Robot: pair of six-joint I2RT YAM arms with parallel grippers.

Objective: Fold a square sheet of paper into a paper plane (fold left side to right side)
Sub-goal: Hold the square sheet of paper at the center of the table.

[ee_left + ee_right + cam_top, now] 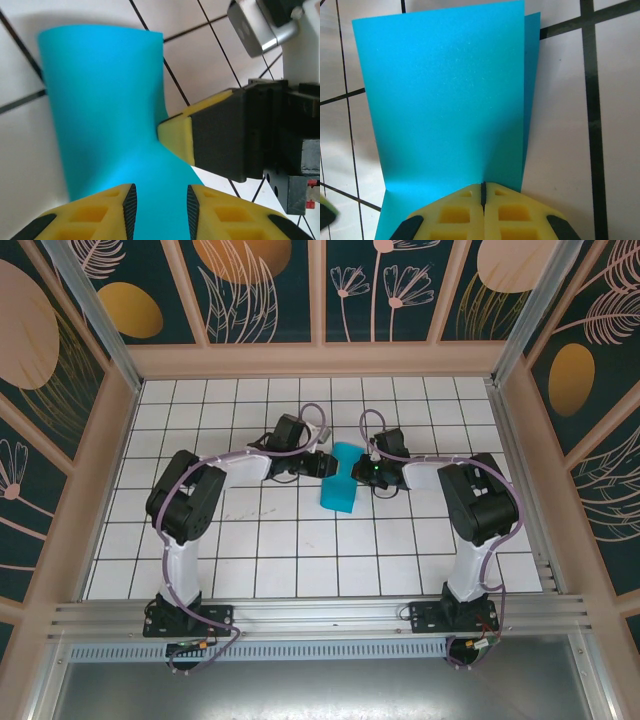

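The right end effector is clamped on an edge of the light, floppy paper, the left end effector spread astride it; edges are judged the best hold.

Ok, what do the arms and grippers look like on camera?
Left arm and right arm match: black joints, white links, lilac cables looped alongside. Left gripper and right gripper have yellow moulded fingers with black trim; a green light glows at the right wrist.
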